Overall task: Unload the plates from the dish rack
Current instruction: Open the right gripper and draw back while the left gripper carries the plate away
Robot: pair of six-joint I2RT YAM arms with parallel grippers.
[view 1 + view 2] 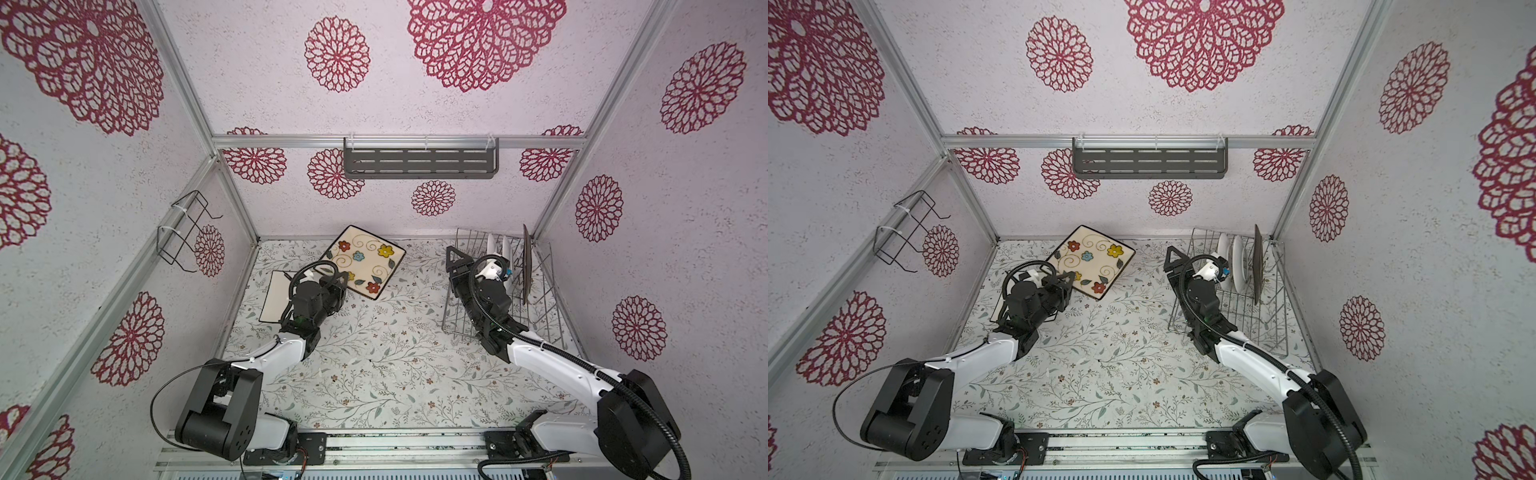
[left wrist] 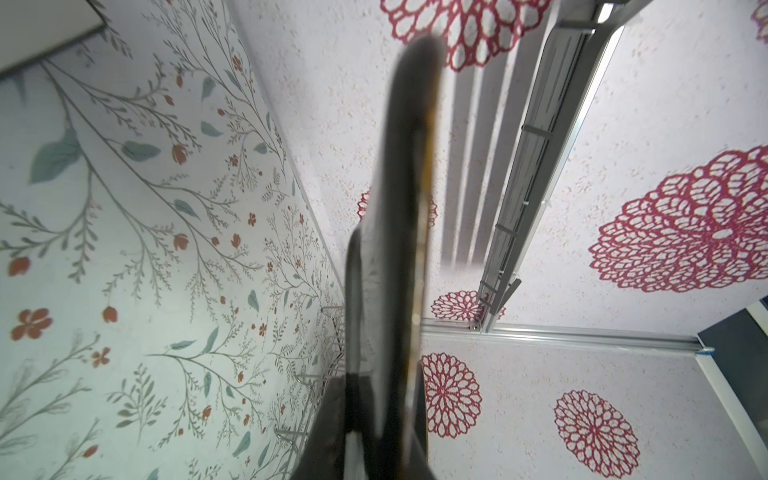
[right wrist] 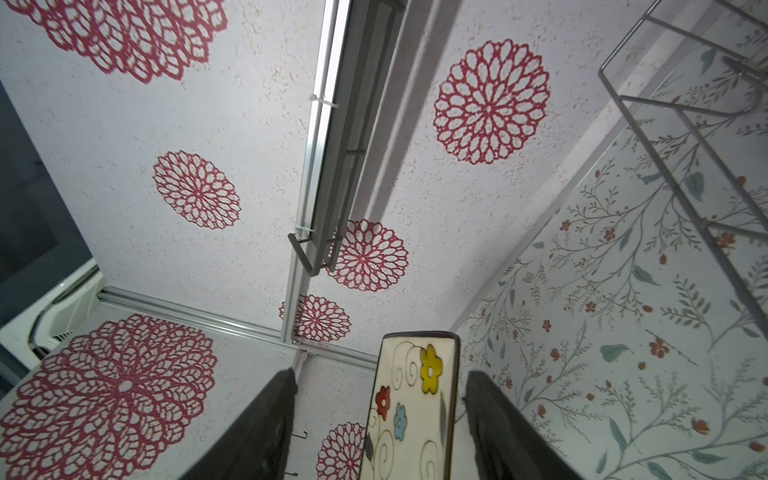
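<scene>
My left gripper (image 1: 340, 277) is shut on the near edge of a cream square plate with coloured flowers (image 1: 365, 259), held tilted above the table left of the dish rack (image 1: 544, 307). The left wrist view shows that plate (image 2: 399, 249) edge-on, clamped between the jaws. My right gripper (image 1: 453, 268) stands open beside the rack's left side. In the right wrist view the flowered plate (image 3: 411, 415) shows between the spread fingers (image 3: 282, 399), touching neither. Upright in the rack stand two white plates (image 1: 1239, 266) and a dark plate (image 1: 1258, 266). A plain white square plate (image 1: 274, 299) lies flat under my left arm.
A dark grey slotted shelf (image 1: 419, 162) hangs on the back wall. A small black wire bracket (image 1: 183, 232) is fixed to the left wall. Aluminium posts frame the corners. The rack sits tight in the back right corner.
</scene>
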